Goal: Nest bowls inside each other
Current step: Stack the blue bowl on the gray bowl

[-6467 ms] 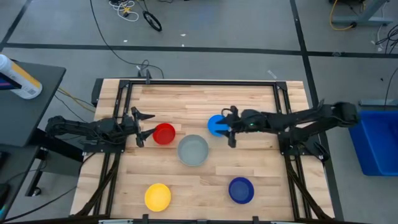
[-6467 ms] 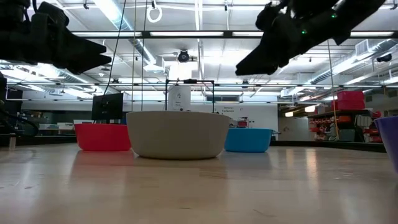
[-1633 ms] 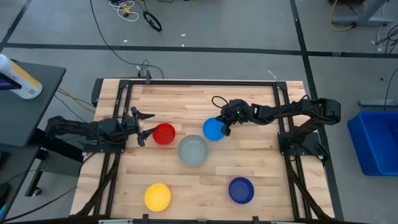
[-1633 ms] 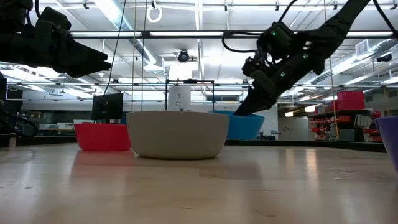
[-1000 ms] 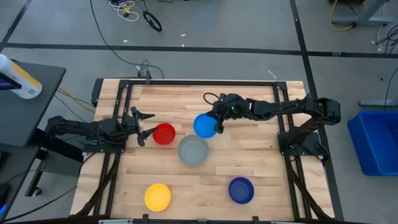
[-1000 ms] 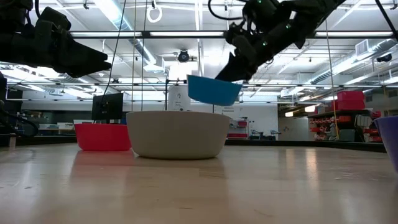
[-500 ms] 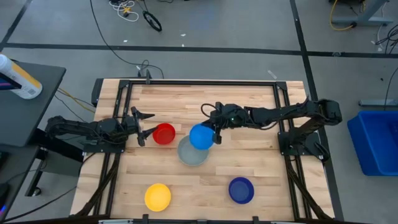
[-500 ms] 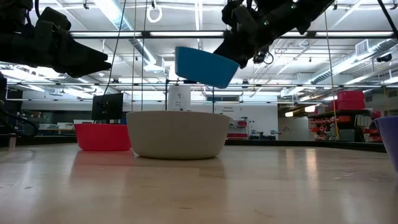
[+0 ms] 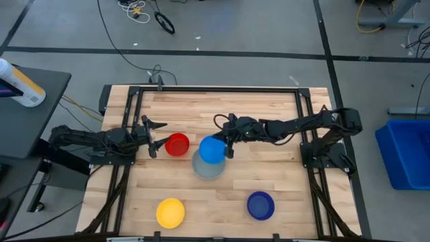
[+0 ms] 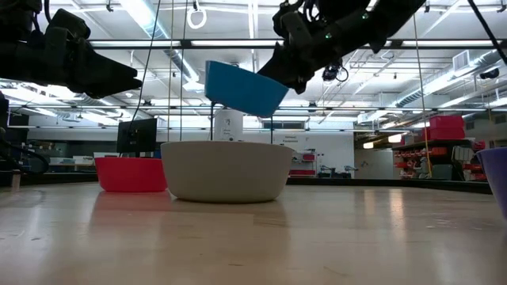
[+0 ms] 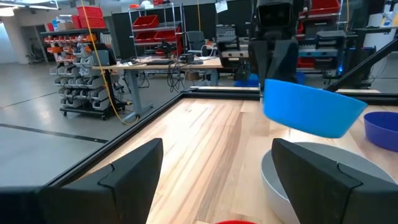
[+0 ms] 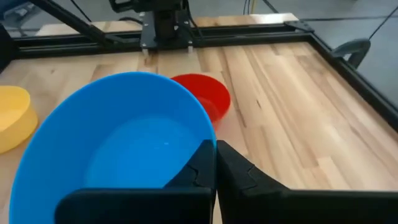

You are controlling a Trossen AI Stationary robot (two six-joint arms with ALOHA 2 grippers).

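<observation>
My right gripper (image 9: 227,146) is shut on the light blue bowl (image 9: 211,150) and holds it in the air above the grey bowl (image 9: 209,168), which stands on its base mid-table. The red bowl (image 9: 177,144) stands just left of the grey one. The yellow bowl (image 9: 170,212) and the dark blue bowl (image 9: 261,205) stand near the front edge. My left gripper (image 9: 156,136) waits open, level, just left of the red bowl. My right gripper pinches the light blue bowl's rim (image 12: 210,144) on the side toward the table's right, one finger inside the bowl and one outside. The fingers come from the table's right, slanting down. The bowl (image 10: 242,87) hangs tilted, opening up, clear of the grey bowl (image 10: 227,170).
A black metal frame (image 9: 215,89) runs around the wooden tabletop. There is bare wood along the far edge and between the yellow and dark blue bowls.
My right gripper has carried the light blue bowl toward the table's left and a little toward its near edge, rising slightly. The bowl now hangs over the grey bowl and is tipped more than before.
</observation>
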